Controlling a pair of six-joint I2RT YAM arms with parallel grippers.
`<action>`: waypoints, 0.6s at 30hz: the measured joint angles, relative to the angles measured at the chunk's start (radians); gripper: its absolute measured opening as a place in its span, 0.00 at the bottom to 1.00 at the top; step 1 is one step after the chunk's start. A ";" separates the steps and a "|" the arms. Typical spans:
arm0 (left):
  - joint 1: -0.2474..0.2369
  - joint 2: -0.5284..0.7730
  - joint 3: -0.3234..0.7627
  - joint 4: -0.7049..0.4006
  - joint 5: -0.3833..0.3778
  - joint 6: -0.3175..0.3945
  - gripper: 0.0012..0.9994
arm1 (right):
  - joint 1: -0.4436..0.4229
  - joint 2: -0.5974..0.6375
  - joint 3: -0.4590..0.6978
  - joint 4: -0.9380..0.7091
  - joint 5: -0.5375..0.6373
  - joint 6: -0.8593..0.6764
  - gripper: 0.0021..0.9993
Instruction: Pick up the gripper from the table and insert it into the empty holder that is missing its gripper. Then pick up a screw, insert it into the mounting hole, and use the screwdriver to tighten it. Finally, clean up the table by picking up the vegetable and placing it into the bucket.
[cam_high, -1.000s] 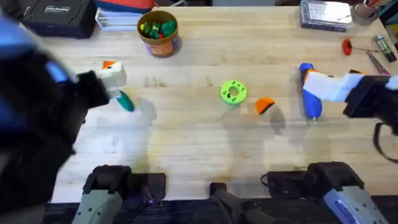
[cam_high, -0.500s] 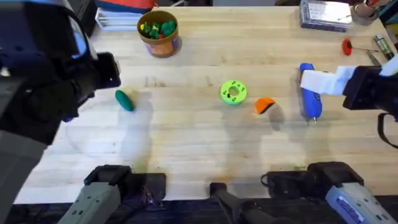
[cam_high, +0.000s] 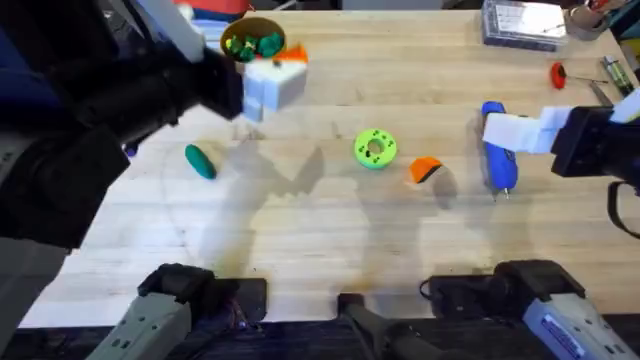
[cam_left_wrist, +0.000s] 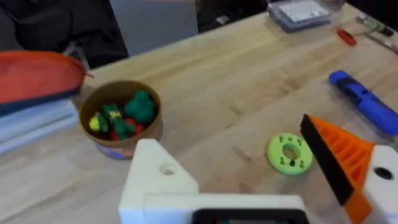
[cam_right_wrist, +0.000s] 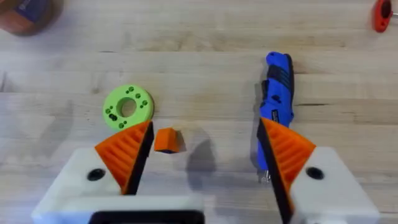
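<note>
Swinging right since the earlier frame, the left gripper (cam_high: 272, 82) now hangs spread and empty beside the round orange-brown bucket (cam_high: 252, 52). The right gripper (cam_right_wrist: 202, 158) stays parted over the blue pen-shaped screwdriver (cam_high: 497, 150); the small orange ribbed gripper (cam_high: 425, 169) lies just left.

1. The bucket (cam_high: 256, 52) stands near the desk's (cam_high: 330, 250) far edge, left of centre.
2. The vegetable (cam_high: 200, 161) lies toward the left edge.
3. The perforated disc (cam_high: 375, 148) sits mid-desk, the gripper (cam_high: 425, 169) just beside it on the right.
4. The screwdriver (cam_high: 498, 150) lies toward the right edge.
</note>
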 joint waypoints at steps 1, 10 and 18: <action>0.000 0.000 0.000 -0.038 0.006 0.000 0.99 | 0.000 0.000 0.000 0.000 0.000 0.000 0.99; -0.003 0.005 -0.008 -0.088 0.036 0.004 0.99 | 0.000 0.000 0.000 0.000 0.000 -0.003 0.99; -0.028 -0.308 -0.312 0.135 0.048 0.005 0.99 | 0.000 0.000 0.000 0.000 0.000 -0.003 0.99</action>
